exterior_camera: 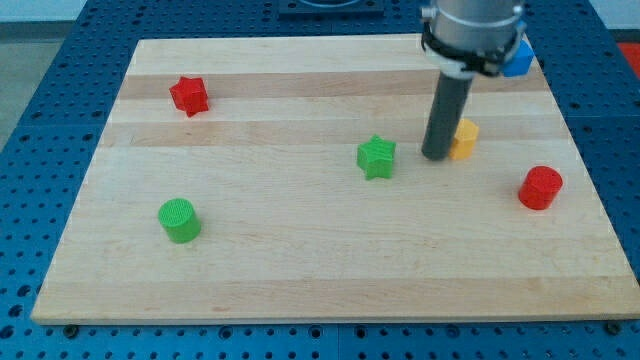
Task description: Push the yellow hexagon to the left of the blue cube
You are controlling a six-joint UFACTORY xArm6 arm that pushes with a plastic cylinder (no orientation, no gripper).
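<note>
My tip: my tip (436,156) rests on the table (300,270), right against the view's-left side of the yellow hexagon; whether it truly touches I cannot tell, but no gap shows.
Jaws: I have none, only the straight dark rod, so there is nothing to open, close or grip with.
Yellow hexagon: the yellow hexagon (464,139) sits in the view's right half, partly hidden behind my rod, between the green star and the red cylinder.
Blue cube: the blue cube (519,59) lies at the view's top right corner of the table, partly covered by my arm's body; most of it shows.
Progress: the hexagon is below the cube in the view and well apart from it, not yet beside it on its left. I judge the push to be in an early or middle stretch.
What is left: the hexagon needs to travel toward the view's top and stop just left of the cube. From where I stand I would drive it rightward, so I judge I must come round beneath it first.
Others: green star (377,157), red cylinder (540,187), green cylinder (180,220), red star (189,95), all clear of that path.
</note>
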